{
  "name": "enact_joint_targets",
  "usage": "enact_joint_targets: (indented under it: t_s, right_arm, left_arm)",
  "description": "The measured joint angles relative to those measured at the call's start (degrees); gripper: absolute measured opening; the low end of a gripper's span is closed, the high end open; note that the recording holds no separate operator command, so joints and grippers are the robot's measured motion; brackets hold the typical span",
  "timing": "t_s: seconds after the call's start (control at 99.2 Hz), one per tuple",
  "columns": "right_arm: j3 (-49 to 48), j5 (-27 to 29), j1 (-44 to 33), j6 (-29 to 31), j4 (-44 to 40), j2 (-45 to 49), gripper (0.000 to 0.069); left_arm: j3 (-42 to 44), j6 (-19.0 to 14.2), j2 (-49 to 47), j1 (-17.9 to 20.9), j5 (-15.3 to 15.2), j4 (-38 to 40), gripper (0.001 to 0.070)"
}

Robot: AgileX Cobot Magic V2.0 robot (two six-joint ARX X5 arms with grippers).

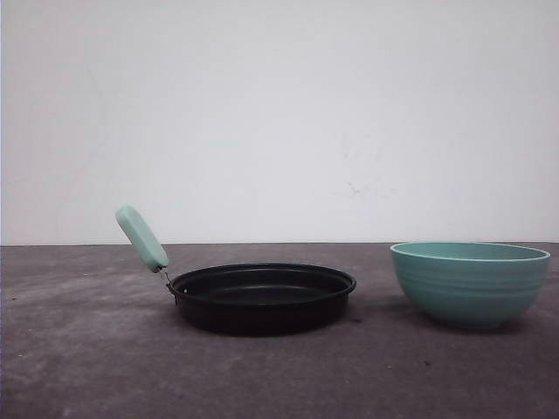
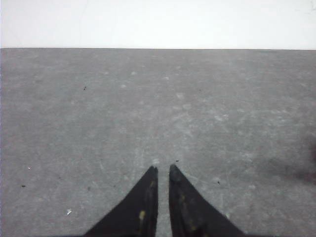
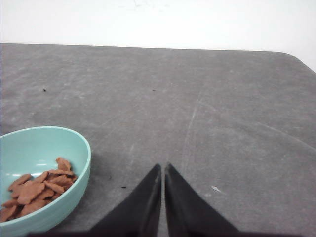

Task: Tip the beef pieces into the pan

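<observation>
reddish-brown beef pieces [image 3: 37, 190] heaped in the ribbed teal bowl [image 3: 74, 163], near the right gripper [image 3: 162, 170] at its nine o'clock, apart. bowl at three o'clock of shallow black mint-handled pan [image 1: 262, 297]. both grippers, left [image 2: 163, 171] too, low over grey table [image 1: 87, 349], jaws nearly pressed together, gripping nothing.

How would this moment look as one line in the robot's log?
stage: not started | beef pieces: in teal bowl | pan: empty | left gripper: shut, empty | right gripper: shut, empty

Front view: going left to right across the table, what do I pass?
Mint-green angled handle → shallow round black pan → teal ribbed bowl, standing apart from the pan.
</observation>
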Motion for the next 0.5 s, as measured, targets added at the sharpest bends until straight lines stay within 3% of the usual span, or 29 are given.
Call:
enact_joint_targets:
  t_s: [0.504]
  right_arm:
    - [0.0,0.0,-0.28,0.0,0.0,0.0,0.0011]
  left_arm:
    - [0.0,0.02,0.0,0.0,0.0,0.0,0.0014]
